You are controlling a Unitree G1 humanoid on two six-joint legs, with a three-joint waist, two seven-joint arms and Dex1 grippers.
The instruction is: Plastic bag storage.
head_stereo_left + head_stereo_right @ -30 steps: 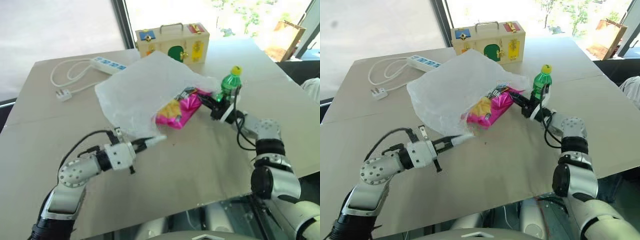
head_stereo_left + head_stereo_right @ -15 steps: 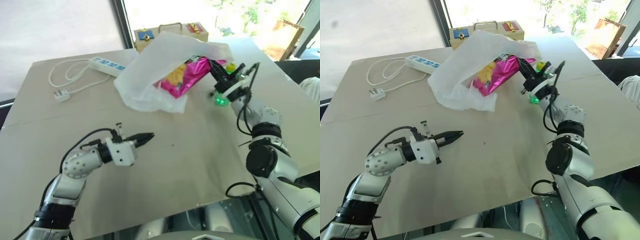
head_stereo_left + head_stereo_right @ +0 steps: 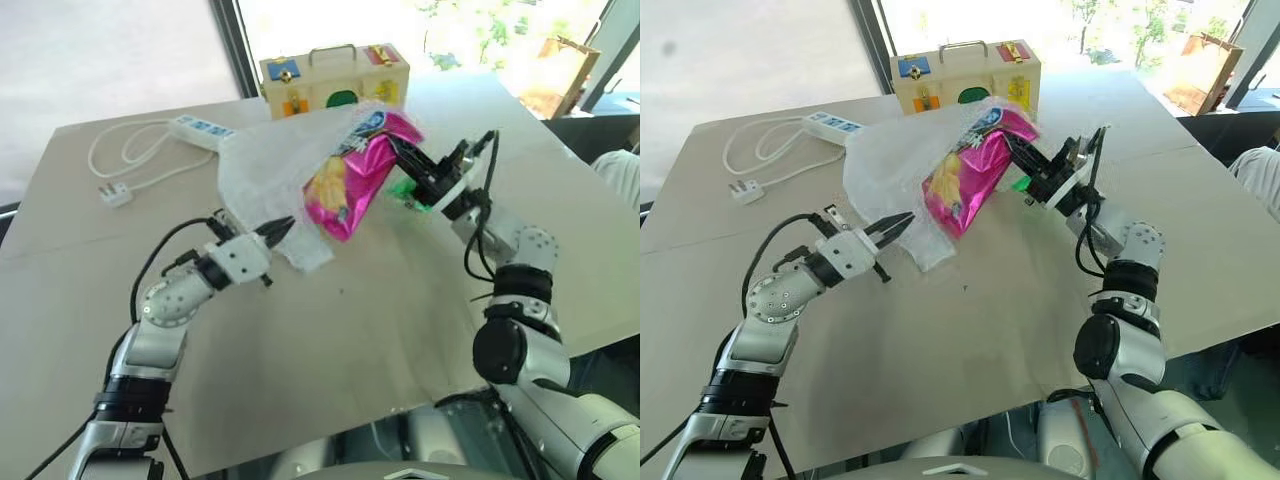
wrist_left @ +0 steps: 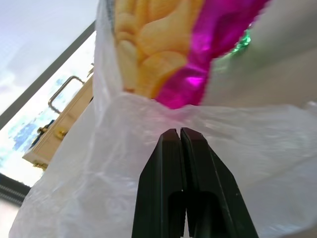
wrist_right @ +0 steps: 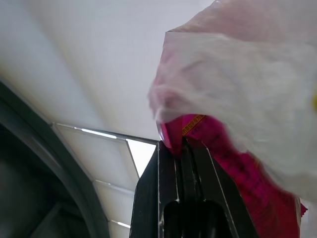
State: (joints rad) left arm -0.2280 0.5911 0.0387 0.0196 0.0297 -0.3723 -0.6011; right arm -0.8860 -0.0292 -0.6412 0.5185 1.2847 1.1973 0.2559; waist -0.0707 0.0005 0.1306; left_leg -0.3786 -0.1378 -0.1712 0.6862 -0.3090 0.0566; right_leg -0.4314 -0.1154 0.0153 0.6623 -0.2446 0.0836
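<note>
Beige table [image 3: 420, 320] by bright windows. Plastic bag [image 3: 262, 178] hangs above table's middle w/ pink chips packet [image 3: 350, 185] inside. Right gripper [image 3: 396, 152] clamped shut on packet's top end & bag film, holding both up. Left gripper [image 3: 283, 230] fingers closed, tips at bag's lower edge; grip on film unclear.

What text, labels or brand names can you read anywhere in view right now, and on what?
None can be read.
Pink chips packet: a blue patch near its top edge carries print, too blurred to read.
Plastic bag: no lettering can be made out.
Wooden box: coloured latches and shapes, no readable words.
Power strip: no legible marking.
</note>
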